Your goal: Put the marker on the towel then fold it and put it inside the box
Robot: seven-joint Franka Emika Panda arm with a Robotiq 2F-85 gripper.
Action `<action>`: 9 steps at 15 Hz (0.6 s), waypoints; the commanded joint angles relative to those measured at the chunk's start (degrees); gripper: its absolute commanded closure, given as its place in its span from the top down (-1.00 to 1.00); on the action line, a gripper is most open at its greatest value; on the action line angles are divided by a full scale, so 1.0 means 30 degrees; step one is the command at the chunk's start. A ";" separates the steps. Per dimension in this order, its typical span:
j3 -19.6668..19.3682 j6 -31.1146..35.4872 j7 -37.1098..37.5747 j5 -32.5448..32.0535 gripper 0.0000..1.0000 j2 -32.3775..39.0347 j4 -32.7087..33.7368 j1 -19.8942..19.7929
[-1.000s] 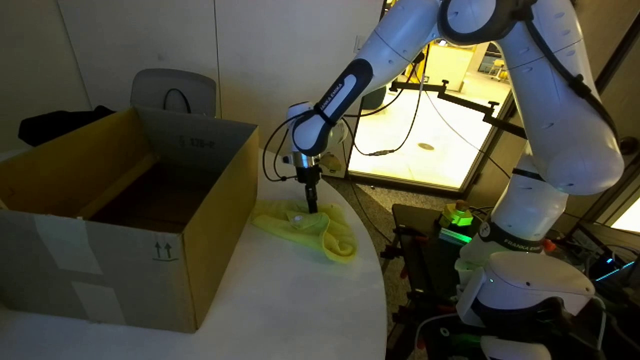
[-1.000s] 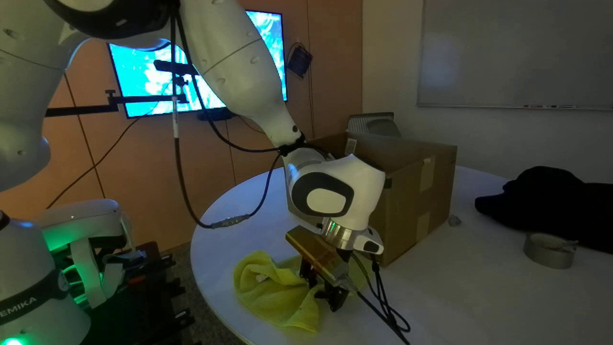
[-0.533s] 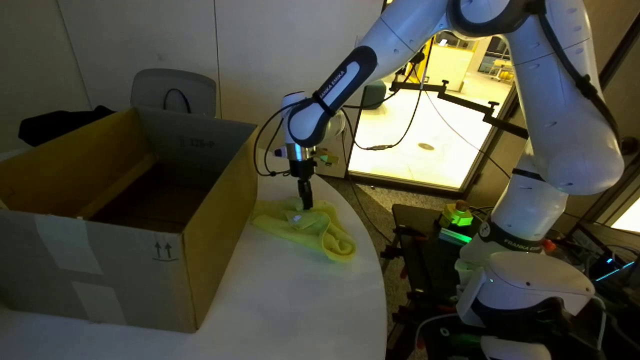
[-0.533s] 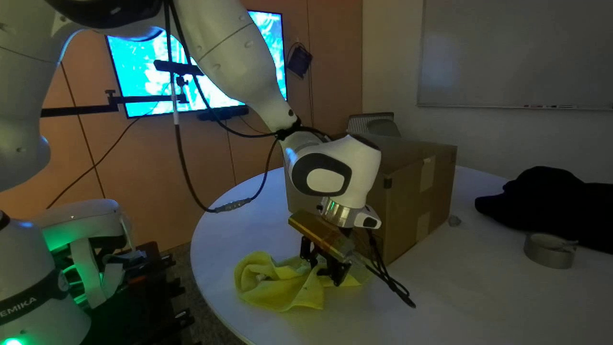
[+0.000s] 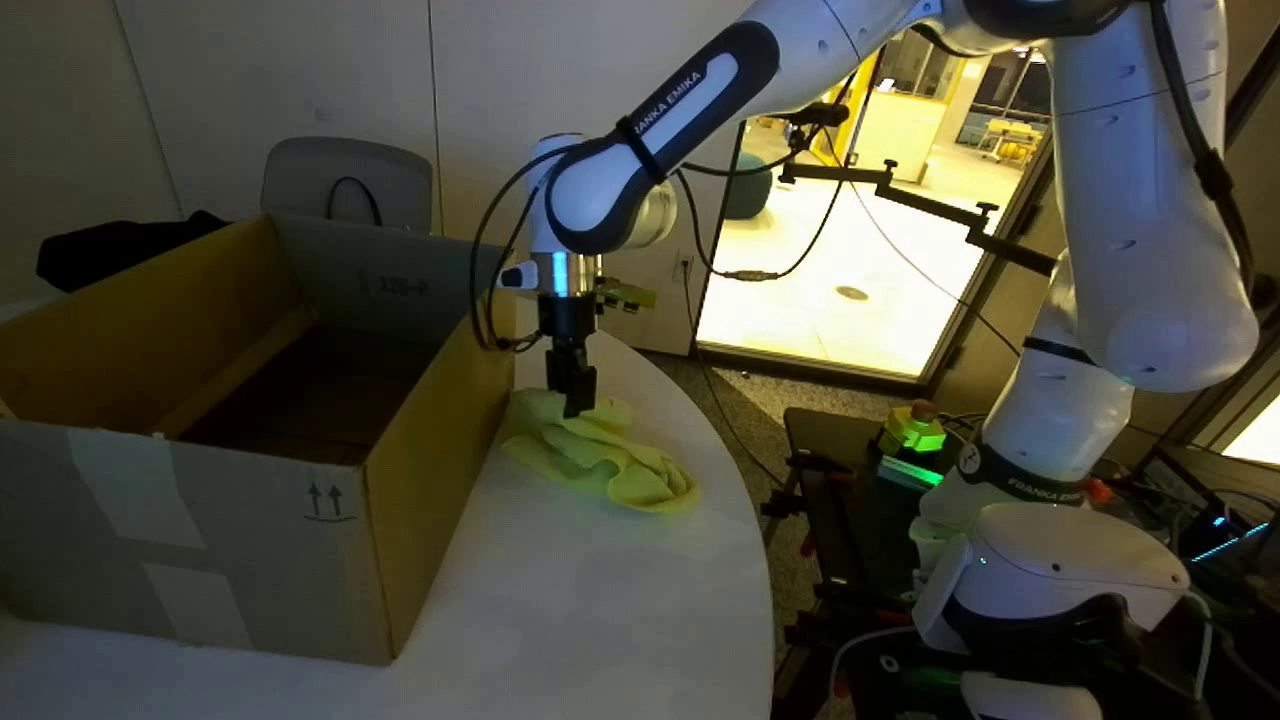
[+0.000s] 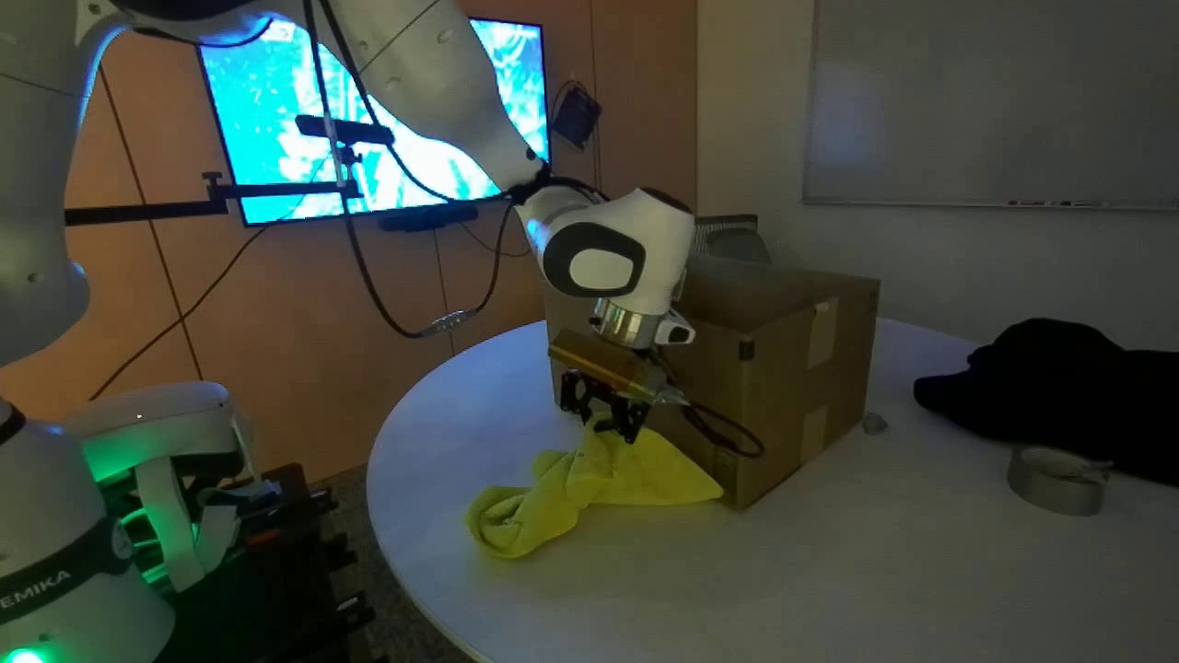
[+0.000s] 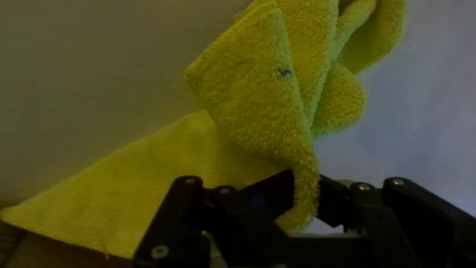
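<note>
The yellow-green towel (image 5: 610,460) lies crumpled on the white table, with part of it pulled up into a peak; it also shows in an exterior view (image 6: 636,470). My gripper (image 5: 575,405) is above the table near the box's side wall, and it shows in an exterior view (image 6: 601,422) too. In the wrist view my gripper (image 7: 306,197) is shut on a fold of the towel (image 7: 256,100). The large cardboard box (image 5: 250,550) stands open-topped beside the towel; it also shows in an exterior view (image 6: 801,396). The marker is out of sight.
The box's upright side wall (image 5: 450,480) stands right beside the gripper. A grey tape roll (image 6: 1056,488) and a dark cloth (image 6: 1059,396) lie on the table (image 6: 829,571). A grey chair (image 5: 347,180) stands behind the box. The table's curved edge runs past the towel.
My gripper has risen and moved toward the box. The towel has come with it: its held part is lifted into a peak and the rest is dragged and bunched.
</note>
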 commanded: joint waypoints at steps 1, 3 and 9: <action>0.0327 -0.0567 0.0691 0.0804 -0.97 0.1998 0.1871 0.2104; 0.0469 -0.0880 0.1375 0.0691 -0.98 0.3030 0.2397 0.3111; 0.0768 -0.0795 0.2135 0.0333 -0.46 0.4204 0.2267 0.4342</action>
